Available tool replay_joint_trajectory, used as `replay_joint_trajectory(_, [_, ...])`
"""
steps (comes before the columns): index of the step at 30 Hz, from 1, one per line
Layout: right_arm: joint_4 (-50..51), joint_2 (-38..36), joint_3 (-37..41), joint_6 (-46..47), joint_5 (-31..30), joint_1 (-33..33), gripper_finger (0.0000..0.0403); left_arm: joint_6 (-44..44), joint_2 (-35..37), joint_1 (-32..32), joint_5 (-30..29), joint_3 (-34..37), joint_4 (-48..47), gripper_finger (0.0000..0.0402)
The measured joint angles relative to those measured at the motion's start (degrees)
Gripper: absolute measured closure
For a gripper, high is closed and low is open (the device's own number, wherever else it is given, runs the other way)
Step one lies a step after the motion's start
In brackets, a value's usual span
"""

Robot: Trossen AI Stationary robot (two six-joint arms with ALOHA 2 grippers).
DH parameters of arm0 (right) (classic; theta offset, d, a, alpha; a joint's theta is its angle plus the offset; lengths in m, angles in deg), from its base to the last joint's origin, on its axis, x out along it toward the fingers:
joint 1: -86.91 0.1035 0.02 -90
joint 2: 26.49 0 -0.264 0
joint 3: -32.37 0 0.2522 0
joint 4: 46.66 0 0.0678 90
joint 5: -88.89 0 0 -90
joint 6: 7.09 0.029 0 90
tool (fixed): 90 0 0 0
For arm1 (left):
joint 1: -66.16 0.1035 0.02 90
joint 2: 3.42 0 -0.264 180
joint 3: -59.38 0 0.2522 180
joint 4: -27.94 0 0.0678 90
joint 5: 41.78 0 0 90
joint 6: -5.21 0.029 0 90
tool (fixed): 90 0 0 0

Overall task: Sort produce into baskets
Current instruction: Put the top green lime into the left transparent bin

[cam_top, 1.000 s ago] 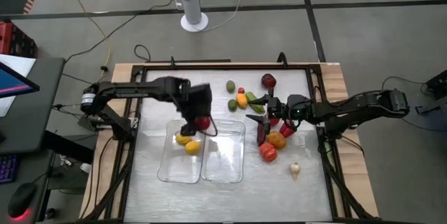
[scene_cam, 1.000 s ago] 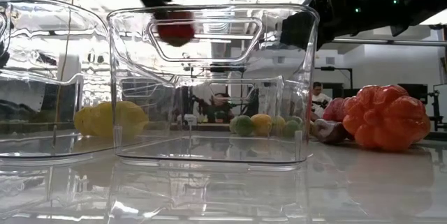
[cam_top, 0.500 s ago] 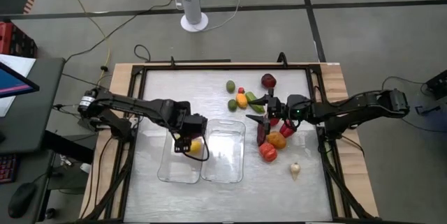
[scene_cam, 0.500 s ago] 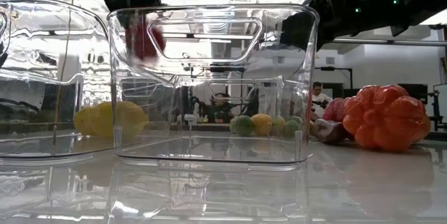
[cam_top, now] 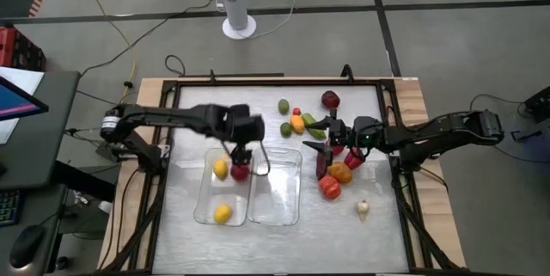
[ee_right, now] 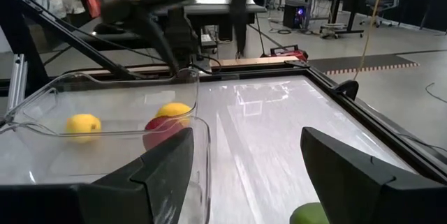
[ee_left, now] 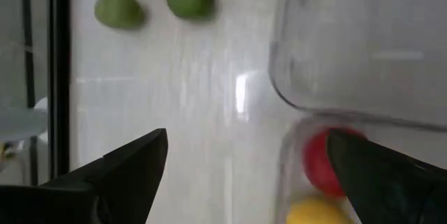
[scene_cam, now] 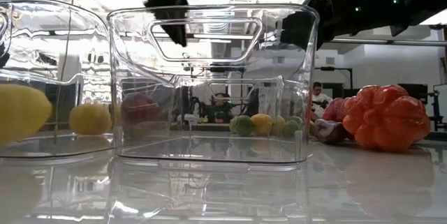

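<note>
Two clear baskets stand side by side, the left basket and the right basket. A red piece and two yellow pieces lie on the left basket's floor. My left gripper hangs open and empty above that basket's far end; its wrist view shows the red piece below. My right gripper is partly open and empty, high above the loose produce pile at the right. Green, yellow and orange pieces lie at the far middle.
A dark maroon piece lies near the far edge and a whitish garlic-like piece near the right front. The right basket holds nothing. A black frame rims the table. Bare tabletop lies between the baskets and the far edge.
My left gripper has carried the red piece over the left basket, let it go and moved back toward the basket's far end. The red piece now lies on the basket floor. One yellow piece has moved to the basket's near end.
</note>
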Motion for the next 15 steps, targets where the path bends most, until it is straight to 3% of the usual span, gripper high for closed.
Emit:
replay_joint_trajectory(7, [0.2, 0.0, 0.0, -0.1, 0.1, 0.0, 0.0112, 9.7, -5.2, 14.1, 9.3, 0.0, 12.0, 0.0031])
replay_joint_trajectory(15, [1.2, 0.0, 0.0, -0.7, 0.2, -0.6, 0.0112, 6.3, -16.4, 23.2, 16.2, -0.2, 30.1, 0.0031])
